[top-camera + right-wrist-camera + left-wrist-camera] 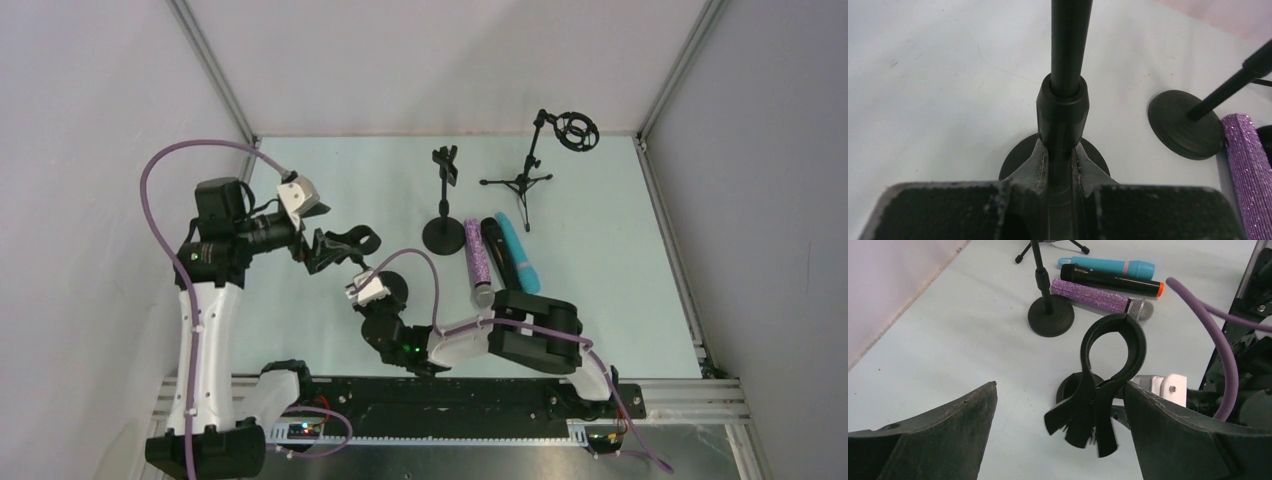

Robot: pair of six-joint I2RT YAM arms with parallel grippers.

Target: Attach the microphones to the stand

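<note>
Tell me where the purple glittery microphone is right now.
Top view: the purple microphone lies right of centre, just right of the round-base stand, with the black microphone alongside on its right, mesh head at the near end.

This is a robot test cell in a lab. Plain pale walls (420,60) box in the space, joined by bare aluminium posts (213,70) at the corners. The surface (330,190) is a flat, pale teal sheet. Two robot arms, the left arm (205,330) and the right arm (470,340), are bolted to a black rail (450,398) at its near edge. Purple cables (1218,342) loop in the open, and small circuit boards (300,428) on the metal frame show lit lamps.
</note>
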